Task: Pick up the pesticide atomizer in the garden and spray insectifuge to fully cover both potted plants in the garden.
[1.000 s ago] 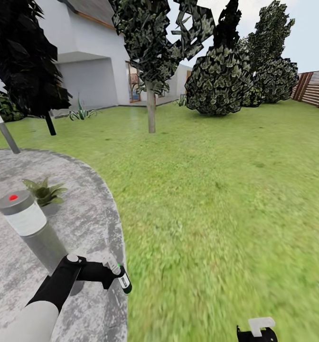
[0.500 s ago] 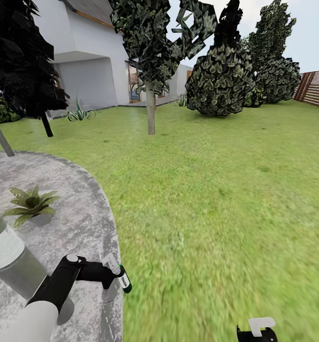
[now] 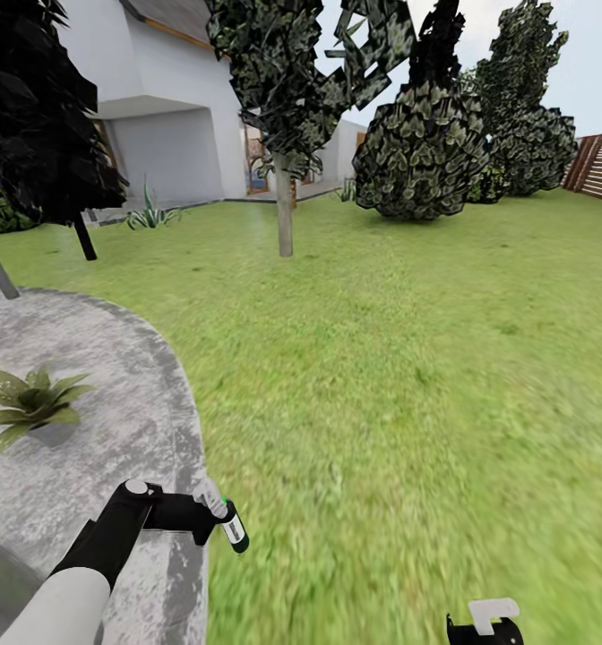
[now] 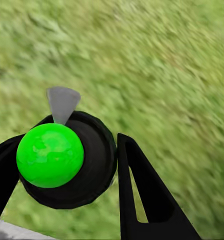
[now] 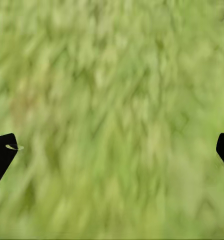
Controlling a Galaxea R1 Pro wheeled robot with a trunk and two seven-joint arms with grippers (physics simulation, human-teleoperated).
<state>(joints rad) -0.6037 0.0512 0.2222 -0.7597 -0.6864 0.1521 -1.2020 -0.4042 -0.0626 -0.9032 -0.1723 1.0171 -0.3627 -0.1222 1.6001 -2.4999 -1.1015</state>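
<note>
The step in hand, by judgement, is carrying the bottle to a plant and aiming it: the nozzle should be turned from the grass toward the leaves between 8 and 9 o'clock before any spraying, and the bottle kept steady in the grip while the base travels. Nearest, at 7 o'clock in the head view, the left gripper point(image 3: 219, 524) is closed on the pesticide atomizer point(image 3: 233, 527), a slim dark bottle with a white label, tilted over the edge of the round stone paving point(image 3: 113, 376); in the left wrist view the black fingers point(image 4: 142, 195) clamp either side of the bottle point(image 4: 87, 170), which carries a bright green ball point(image 4: 50, 155). At 5 o'clock the right gripper point(image 3: 485, 624) hangs low over the lawn point(image 3: 408, 358); its fingertips point(image 5: 2, 155) stand wide apart, holding nothing. Further out, one potted plant point(image 3: 28, 403) sits on the paving. Beyond stand a tree point(image 3: 286, 134), bushes point(image 3: 417, 152), a white house point(image 3: 176, 107) and a fence point(image 3: 601, 166).
</note>
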